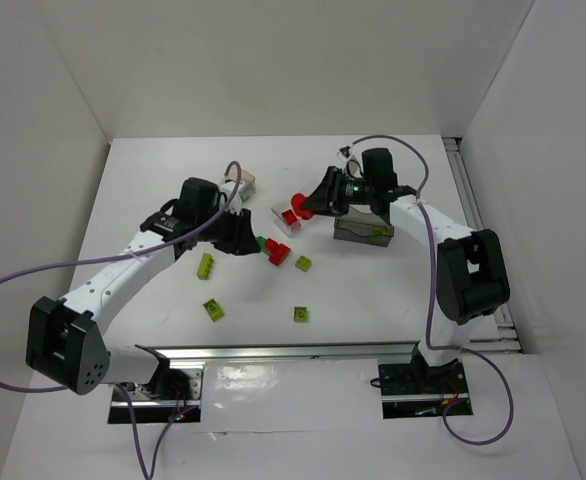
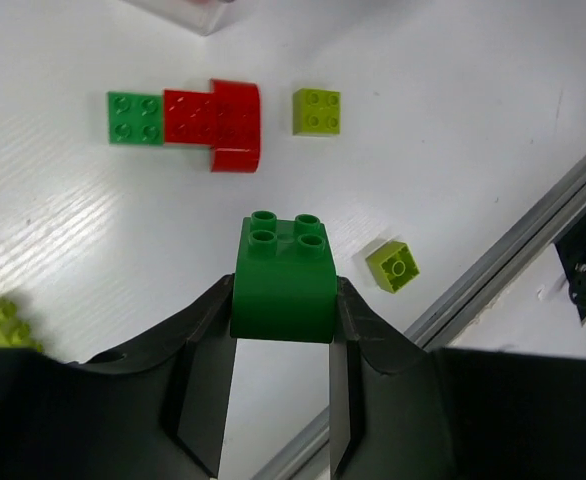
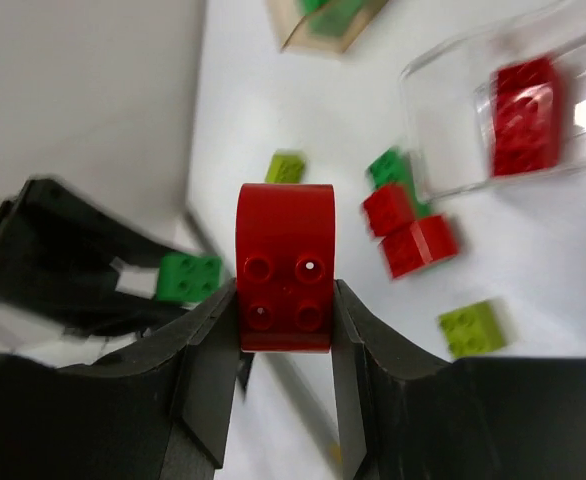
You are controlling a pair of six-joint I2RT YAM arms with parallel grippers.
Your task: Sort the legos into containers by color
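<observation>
My left hand [image 2: 283, 305] is clamped on a dark green brick [image 2: 283, 265], its four studs up, over the worktop [image 2: 453, 120]. My right hand [image 3: 285, 318] grips a red brick [image 3: 284, 250] with one rounded end, near the clear tray [image 3: 443, 185]. That tray is blurred and cut off at the frame edge. My right arm hides part of the grey tray [image 1: 365, 233].

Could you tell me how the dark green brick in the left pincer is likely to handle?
The dark green brick looks like rigid moulded plastic, so it should not deform. Its glossy sides might slip, though the left pincer presses on both sides squarely. It is small, so probably light.
</observation>
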